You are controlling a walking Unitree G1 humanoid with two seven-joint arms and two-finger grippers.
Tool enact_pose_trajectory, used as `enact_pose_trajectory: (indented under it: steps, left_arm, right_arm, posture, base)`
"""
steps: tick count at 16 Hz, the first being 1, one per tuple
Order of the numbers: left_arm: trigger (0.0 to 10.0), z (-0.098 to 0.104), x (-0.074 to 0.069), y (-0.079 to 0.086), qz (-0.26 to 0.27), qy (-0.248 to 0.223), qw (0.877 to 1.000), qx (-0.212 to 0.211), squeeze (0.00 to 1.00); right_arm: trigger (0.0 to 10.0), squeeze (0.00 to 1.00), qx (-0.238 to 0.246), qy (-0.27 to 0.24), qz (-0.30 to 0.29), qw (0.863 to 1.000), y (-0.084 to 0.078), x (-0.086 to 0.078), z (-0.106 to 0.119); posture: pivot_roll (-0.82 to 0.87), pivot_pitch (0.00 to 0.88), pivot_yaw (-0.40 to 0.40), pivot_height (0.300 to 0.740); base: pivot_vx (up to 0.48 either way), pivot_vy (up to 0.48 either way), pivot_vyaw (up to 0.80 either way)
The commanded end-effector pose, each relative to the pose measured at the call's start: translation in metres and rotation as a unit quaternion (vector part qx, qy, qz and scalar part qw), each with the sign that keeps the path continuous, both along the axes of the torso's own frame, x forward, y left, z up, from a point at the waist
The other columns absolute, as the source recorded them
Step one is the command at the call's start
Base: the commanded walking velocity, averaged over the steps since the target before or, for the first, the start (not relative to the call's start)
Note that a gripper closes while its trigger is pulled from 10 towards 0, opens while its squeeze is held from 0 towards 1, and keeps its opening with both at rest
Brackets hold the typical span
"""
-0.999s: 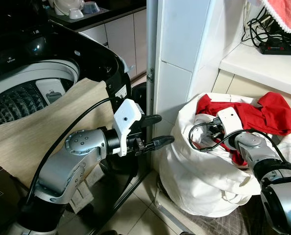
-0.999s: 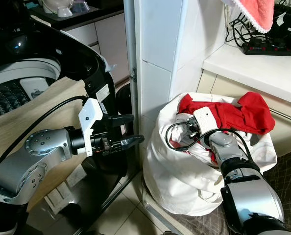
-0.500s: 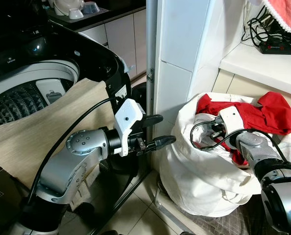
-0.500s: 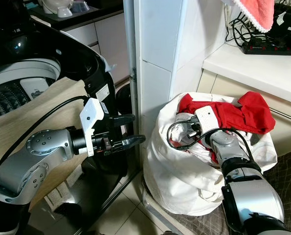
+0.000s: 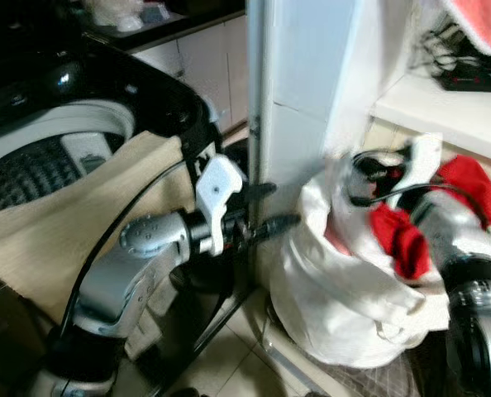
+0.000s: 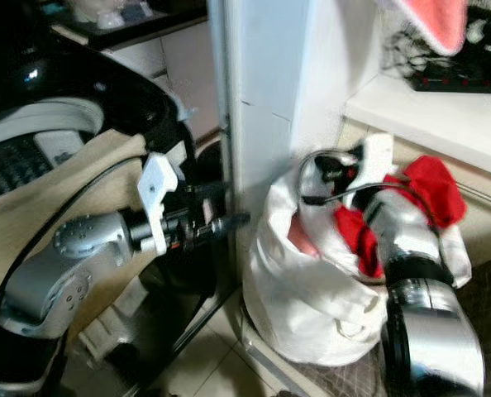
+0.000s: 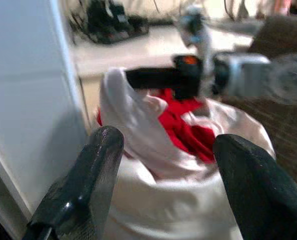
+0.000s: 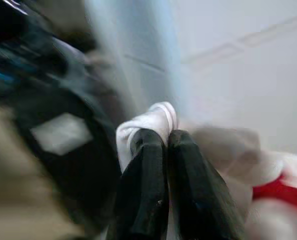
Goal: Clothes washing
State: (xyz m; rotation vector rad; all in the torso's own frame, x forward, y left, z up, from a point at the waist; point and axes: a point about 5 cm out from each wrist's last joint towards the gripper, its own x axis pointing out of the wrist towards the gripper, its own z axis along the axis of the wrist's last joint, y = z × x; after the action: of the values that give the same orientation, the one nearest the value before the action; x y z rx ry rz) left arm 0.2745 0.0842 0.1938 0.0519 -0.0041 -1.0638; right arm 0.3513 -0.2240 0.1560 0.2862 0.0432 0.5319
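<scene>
Right wrist view: right gripper (image 8: pixel 166 145) pinched on white cloth (image 8: pixel 156 117) from bag (image 5: pixel 345 289); lift clear before swinging to washer (image 5: pixel 55 149); left gripper (image 7: pixel 163 165) wide open, empty.

I see washer (image 5: pixel 55 157) left, laundry bag (image 5: pixel 336 281) right on floor, wall column (image 5: pixel 299 91) between, tabletop (image 5: pixel 444 112) behind bag.

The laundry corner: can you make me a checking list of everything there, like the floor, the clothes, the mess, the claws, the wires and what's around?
Surface: tiled floor, blurred.
Job's things: white laundry bag on the floor; red clothes in it; open washing machine; beige cloth draped over its rim.
Clutter: pink towel hanging above the counter.
Claws: left claw open, pointing at the bag; right claw shut on a white cloth, raised above the bag.
Cables: black cables on both arms; power strip tangle.
Surroundings: white wall column, cabinets.
</scene>
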Motion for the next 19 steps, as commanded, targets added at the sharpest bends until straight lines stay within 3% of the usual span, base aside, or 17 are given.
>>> enact_pose_trajectory:
  steps: [1, 5, 6, 8, 9, 10, 12, 13, 16, 17, 18, 19]
  left_arm:
    - [10.0, 0.01, 0.004, -0.002, 0.006, -0.022, 1.0, -0.014, 0.0]
    - [10.0, 0.026, 0.011, -0.02, 0.009, -0.044, 0.997, -0.068, 0.0]
    - [10.0, 0.026, 0.011, -0.022, 0.006, -0.044, 0.997, -0.071, 0.0]
    - [10.0, 0.028, 0.013, -0.029, 0.011, -0.048, 0.995, -0.088, 0.0]
    - [10.0, 0.029, 0.013, -0.03, 0.011, -0.048, 0.994, -0.093, 0.0]
    - [10.0, 0.038, 0.006, -0.036, -0.021, -0.021, 0.986, -0.165, 0.0]
    - [10.0, 0.048, -0.002, -0.045, -0.069, 0.026, 0.964, -0.256, 0.0]
    - [10.0, 0.047, -0.002, -0.049, -0.066, 0.03, 0.961, -0.266, 1.0]
    - [10.0, 0.041, -0.004, -0.065, -0.083, 0.029, 0.964, -0.25, 1.0]
    - [10.0, 0.039, -0.007, -0.078, -0.099, 0.034, 0.965, -0.242, 0.88]
    - [10.0, 0.032, -0.005, -0.087, -0.085, 0.027, 0.973, -0.213, 0.0]
    - [10.0, 0.03, -0.004, -0.089, -0.079, 0.024, 0.975, -0.205, 0.0]
  right_arm:
    - [0.0, 0.0, 0.057, -0.055, 0.055, 0.995, 0.01, -0.009, 0.033]
    - [0.0, 0.0, 0.136, -0.138, 0.133, 0.972, 0.034, -0.041, 0.102]
    - [0.0, 0.0, 0.14, -0.144, 0.142, 0.969, 0.037, -0.045, 0.109]
    - [0.0, 0.0, 0.187, -0.187, 0.165, 0.95, 0.042, -0.063, 0.15]
    - [0.0, 0.0, 0.194, -0.193, 0.168, 0.947, 0.042, -0.065, 0.156]
    - [0.0, 0.0, 0.2, -0.204, 0.174, 0.942, 0.043, -0.069, 0.169]
    - [0.0, 0.0, 0.194, -0.192, 0.183, 0.944, 0.047, -0.073, 0.168]
    - [0.0, 0.0, 0.199, -0.187, 0.183, 0.944, 0.05, -0.073, 0.167]
    - [0.0, 0.0, 0.207, -0.175, 0.194, 0.943, 0.059, -0.077, 0.17]
    - [0.0, 0.0, 0.211, -0.169, 0.195, 0.943, 0.063, -0.077, 0.17]
    - [0.0, 0.0, 0.213, -0.167, 0.199, 0.942, 0.067, -0.078, 0.169]
    - [0.0, 0.0, 0.214, -0.166, 0.201, 0.942, 0.068, -0.079, 0.169]
  posture:
    - [-0.06, 0.0, 0.047, 0.74]
    - [-0.08, 0.0, 0.049, 0.74]
    - [-0.08, 0.0, 0.051, 0.74]
    - [-0.09, 0.0, 0.051, 0.74]
    - [-0.09, 0.0, 0.051, 0.74]
    - [-0.1, 0.0, 0.045, 0.74]
    - [-0.1, 0.0, 0.037, 0.74]
    - [-0.1, 0.0, 0.037, 0.74]
    - [-0.1, 0.0, 0.031, 0.74]
    - [-0.1, 0.0, 0.031, 0.74]
    - [-0.1, 0.0, 0.031, 0.74]
    - [-0.1, 0.0, 0.031, 0.74]
  base:
    - [0.0, 0.0, 0.0]
    - [0.0, 0.0, 0.0]
    - [0.0, 0.0, 0.0]
    - [0.0, 0.0, 0.0]
    - [0.0, 0.0, 0.0]
    - [0.0, 0.0, 0.0]
    - [0.0, 0.0, 0.0]
    - [0.0, 0.0, 0.0]
    - [0.0, 0.0, 0.0]
    - [0.0, 0.0, 0.0]
    - [0.0, 0.0, 0.0]
    - [0.0, 0.0, 0.0]
